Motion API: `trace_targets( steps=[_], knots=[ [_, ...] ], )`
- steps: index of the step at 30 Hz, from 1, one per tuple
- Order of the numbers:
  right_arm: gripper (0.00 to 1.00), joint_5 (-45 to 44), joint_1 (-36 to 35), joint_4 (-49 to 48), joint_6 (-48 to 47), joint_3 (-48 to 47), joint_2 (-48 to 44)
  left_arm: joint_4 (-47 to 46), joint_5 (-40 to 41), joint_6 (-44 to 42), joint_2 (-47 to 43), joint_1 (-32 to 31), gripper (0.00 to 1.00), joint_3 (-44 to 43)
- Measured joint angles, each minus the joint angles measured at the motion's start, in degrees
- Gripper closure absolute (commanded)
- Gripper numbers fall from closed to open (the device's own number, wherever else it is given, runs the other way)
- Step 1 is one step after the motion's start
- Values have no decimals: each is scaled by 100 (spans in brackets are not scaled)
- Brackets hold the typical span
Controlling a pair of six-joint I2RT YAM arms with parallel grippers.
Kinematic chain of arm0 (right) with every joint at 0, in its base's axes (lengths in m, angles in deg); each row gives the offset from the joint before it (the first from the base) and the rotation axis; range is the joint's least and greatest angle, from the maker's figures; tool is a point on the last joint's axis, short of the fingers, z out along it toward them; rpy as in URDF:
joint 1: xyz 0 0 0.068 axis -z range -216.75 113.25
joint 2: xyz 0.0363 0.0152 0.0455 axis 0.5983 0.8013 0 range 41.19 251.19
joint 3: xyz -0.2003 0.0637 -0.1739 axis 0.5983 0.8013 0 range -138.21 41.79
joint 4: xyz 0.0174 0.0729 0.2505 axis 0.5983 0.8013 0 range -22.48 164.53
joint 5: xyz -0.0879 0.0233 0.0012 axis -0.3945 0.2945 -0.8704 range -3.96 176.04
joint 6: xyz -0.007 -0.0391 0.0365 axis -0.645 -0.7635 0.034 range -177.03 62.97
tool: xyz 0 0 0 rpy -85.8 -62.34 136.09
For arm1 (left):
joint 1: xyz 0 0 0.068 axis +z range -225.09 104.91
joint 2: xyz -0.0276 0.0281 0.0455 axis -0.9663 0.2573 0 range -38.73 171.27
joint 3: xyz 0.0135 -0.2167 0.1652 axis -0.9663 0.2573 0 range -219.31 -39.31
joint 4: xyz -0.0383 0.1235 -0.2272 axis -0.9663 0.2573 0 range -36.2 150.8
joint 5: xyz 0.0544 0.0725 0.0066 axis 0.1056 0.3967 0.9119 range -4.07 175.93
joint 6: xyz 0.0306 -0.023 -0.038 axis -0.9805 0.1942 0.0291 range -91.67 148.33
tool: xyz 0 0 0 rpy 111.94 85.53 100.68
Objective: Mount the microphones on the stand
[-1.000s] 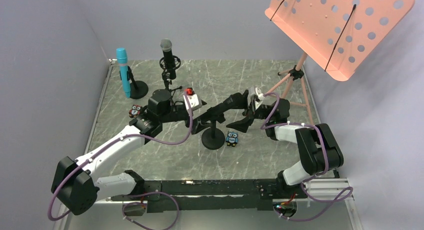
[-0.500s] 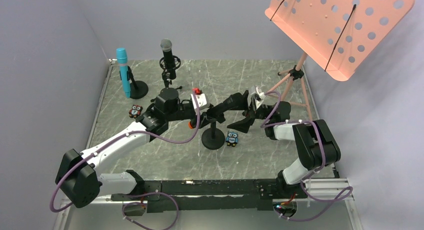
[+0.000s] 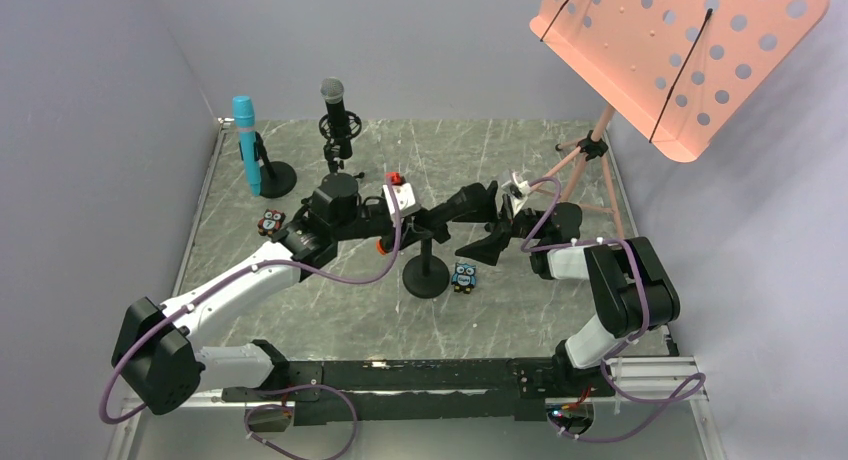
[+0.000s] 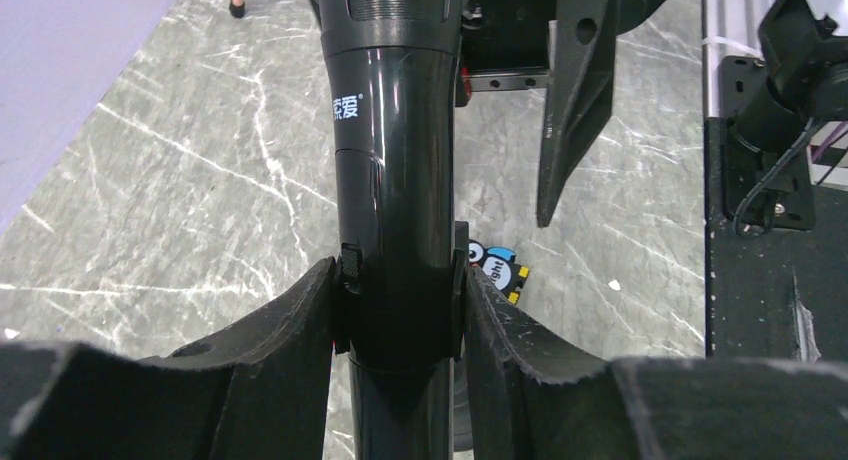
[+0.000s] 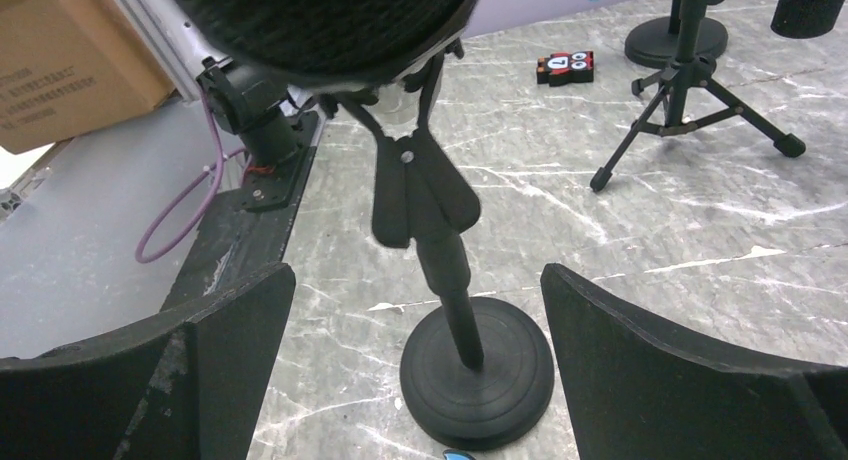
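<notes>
Compared with a second ago, the left arm is reaching farther to the right and toward the far side. That has brought the left gripper [image 4: 398, 292] onto the all-black microphone [image 4: 395, 170], which was already over the centre stand [image 5: 445, 280]. The right arm is sitting almost where it was, and everything else is lying as before.

The left jaws are clamping the barrel of the all-black microphone. It is lying roughly level above the surface [image 3: 340, 310], its orange end ring pointing near and left and its head pointing toward the right gripper [image 5: 415, 272]. The right jaws are standing wide apart, holding nothing, one on each side of the centre stand's pole in the wrist view. The microphone's head is filling the top of that view, just above the stand's clip [image 5: 420, 195]; whether the two are touching cannot be told.

Three microphones are showing:
- the all-black one in the left jaws
- a light blue microphone [image 3: 243, 130] standing upright on a round-base stand [image 3: 277, 179] at the far left
- a dark-grey-headed microphone [image 3: 334, 98] standing upright on a tripod stand [image 3: 338, 152], just right of the blue one

That makes three microphone stands, two with round bases and one tripod.

Two owl figures are lying on the surface, a blue owl [image 3: 463, 276] just right of the centre stand's base and a red owl [image 3: 271, 221] near the left arm. One pink music stand [image 3: 680, 50] is rising at the far right.
</notes>
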Motion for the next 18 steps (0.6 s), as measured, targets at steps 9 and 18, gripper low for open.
trace_targets(
  steps=[9,18],
  knots=[
    [0,2,26,-37,33,0,0,26,227,17,431,695,97,-448],
    [0,4,52,-39,37,0,0,-446,240,87,1567,1198,98,-1423]
  ],
)
